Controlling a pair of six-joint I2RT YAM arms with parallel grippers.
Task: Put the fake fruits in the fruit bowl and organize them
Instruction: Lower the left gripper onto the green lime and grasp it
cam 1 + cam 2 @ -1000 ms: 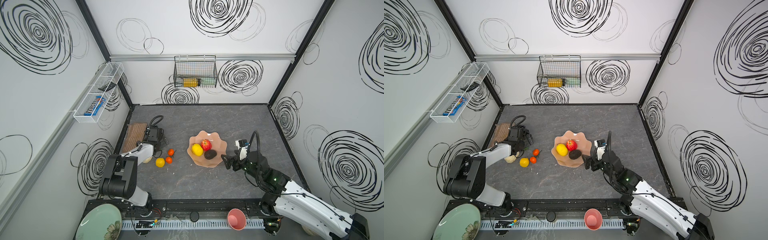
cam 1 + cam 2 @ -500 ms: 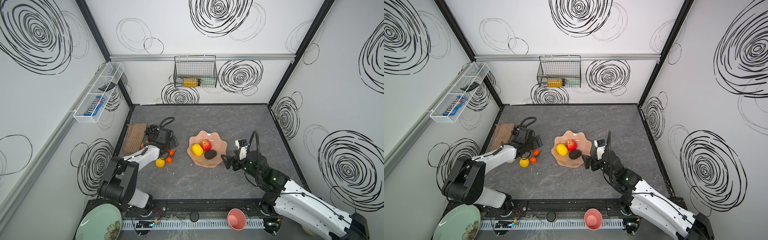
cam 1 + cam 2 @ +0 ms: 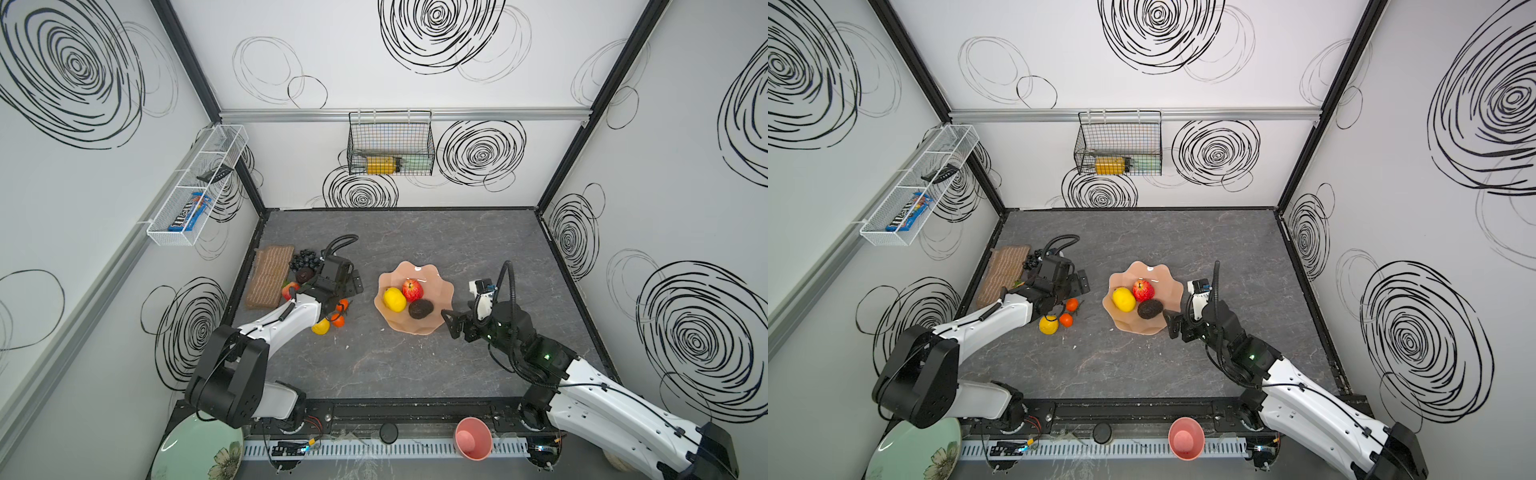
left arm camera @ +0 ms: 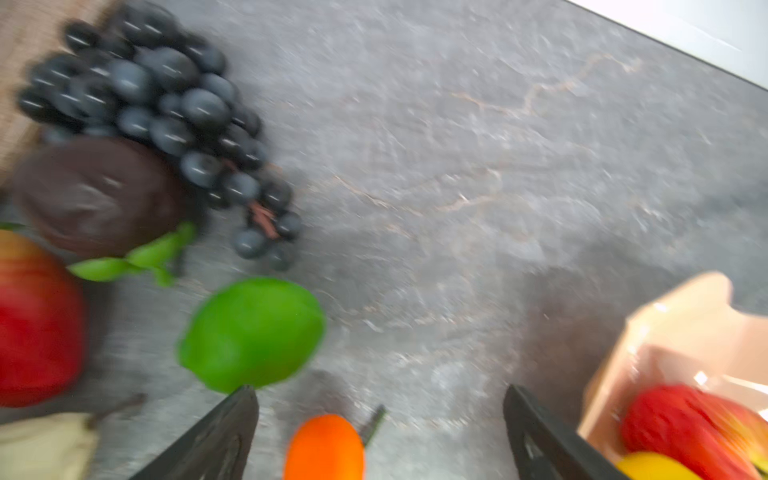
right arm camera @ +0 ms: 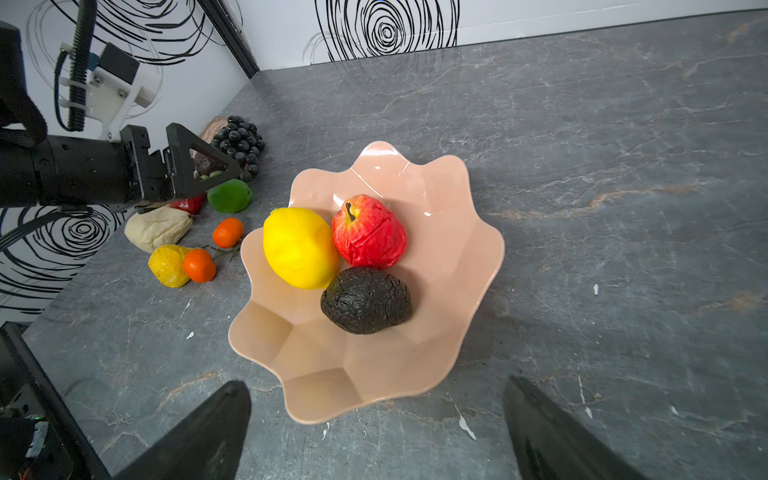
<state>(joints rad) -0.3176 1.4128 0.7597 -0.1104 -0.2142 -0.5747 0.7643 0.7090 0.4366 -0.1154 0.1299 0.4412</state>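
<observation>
- Since a second ago, the left tool (image 3: 351, 286) has been carried from the woven mat (image 3: 268, 276) by the surface's (image 3: 374, 365) left edge toward the middle. The right tool (image 3: 451, 323) has been kept where it was.
- Nearest, off the front edge, a pink cup (image 3: 473, 436) and a green floral plate (image 3: 195, 453) are seen.
- The right tool is held just beside the near right rim of the fruit bowl (image 5: 449, 249). Its jaws are spread wide and nothing is pinched.
- The fruit bowl is set near the middle of the surface. A lemon (image 5: 299, 247), an apple (image 5: 368, 232) and an avocado (image 5: 365, 301) are packed in it, each touching the others.
- Left of the bowl, a second lemon (image 5: 168, 266) is laid on the surface with an orange (image 5: 199, 265) touching it. A second orange (image 5: 227, 232) and a pear (image 5: 158, 227) are found just beyond.
- The left tool is held over this loose fruit with its jaws spread wide and nothing gripped. In the blurred left wrist view the second orange is seen low between the jaws.
- Farther toward the left edge, a lime (image 4: 251, 332), a red fruit (image 4: 33, 324) and a mangosteen are grouped closely.
- Farthest, a grape bunch (image 4: 158, 108) is laid against the mangosteen, beside the mat's far end.
</observation>
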